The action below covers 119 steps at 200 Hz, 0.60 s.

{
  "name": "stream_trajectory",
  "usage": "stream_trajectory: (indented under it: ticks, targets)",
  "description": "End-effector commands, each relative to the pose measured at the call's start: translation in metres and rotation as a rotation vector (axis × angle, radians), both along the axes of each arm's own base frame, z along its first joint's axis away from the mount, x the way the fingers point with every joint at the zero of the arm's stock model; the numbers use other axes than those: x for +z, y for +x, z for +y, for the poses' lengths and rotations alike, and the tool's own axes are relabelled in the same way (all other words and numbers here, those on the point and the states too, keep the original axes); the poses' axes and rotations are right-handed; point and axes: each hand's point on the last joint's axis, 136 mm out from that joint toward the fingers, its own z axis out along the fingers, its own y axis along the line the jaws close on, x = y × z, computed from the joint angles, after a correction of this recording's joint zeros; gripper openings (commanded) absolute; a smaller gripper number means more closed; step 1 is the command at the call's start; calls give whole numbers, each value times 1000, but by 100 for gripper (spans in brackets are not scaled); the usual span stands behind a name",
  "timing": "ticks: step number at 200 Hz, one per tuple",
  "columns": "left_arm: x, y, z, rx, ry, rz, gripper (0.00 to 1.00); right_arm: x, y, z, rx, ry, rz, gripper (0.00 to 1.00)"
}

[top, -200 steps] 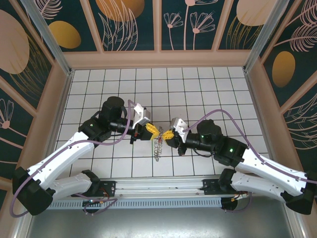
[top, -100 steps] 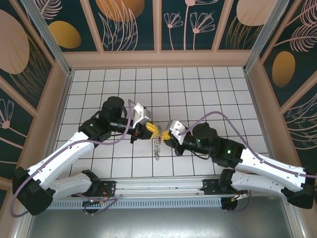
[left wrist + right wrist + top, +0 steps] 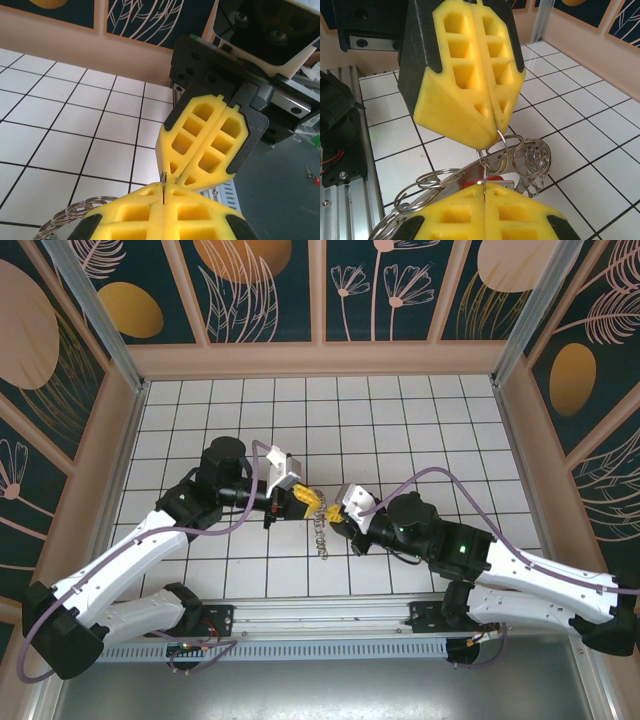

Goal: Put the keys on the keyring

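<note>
White tiles ruled with black lines run under me, and flower-painted panels stand round the table [image 3: 420, 410]. My two arms meet tip to tip above its middle.

My left gripper [image 3: 306, 499] is pressed together. From the right wrist, a loop of the keyring [image 3: 532, 152] looks caught at its very tip. The rest of that bundle of wire coils hangs below, and I cannot tell whether its low end touches the tiles. My right gripper [image 3: 336, 511] is pressed together too, pinching a thin metal sliver, with the red key [image 3: 492, 178] just past my fingertips, in among the coils.

I judge that I am partway through threading, and both holds look slight. Each grips only a hair of metal at the edge of soft yellow fingers, so a small twist or pull could let the key or the loop slide out and drop. The coils overlap, so the key could slip into the wrong gap or snag. My tips are almost touching, and pushing further could knock one against the other and lever the wire free.
</note>
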Motion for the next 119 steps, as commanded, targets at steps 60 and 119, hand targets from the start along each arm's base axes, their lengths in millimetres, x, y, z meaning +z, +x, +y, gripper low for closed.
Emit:
stream_trajectory:
  ticks: [60,119]
  targets:
    - [36,-4,1,22,-191,-53,0,11,-3,7,-4,11,-50,4]
    - [43,-7,5,37,-282,-43,0,15,-3,9,-8,23,-57,11]
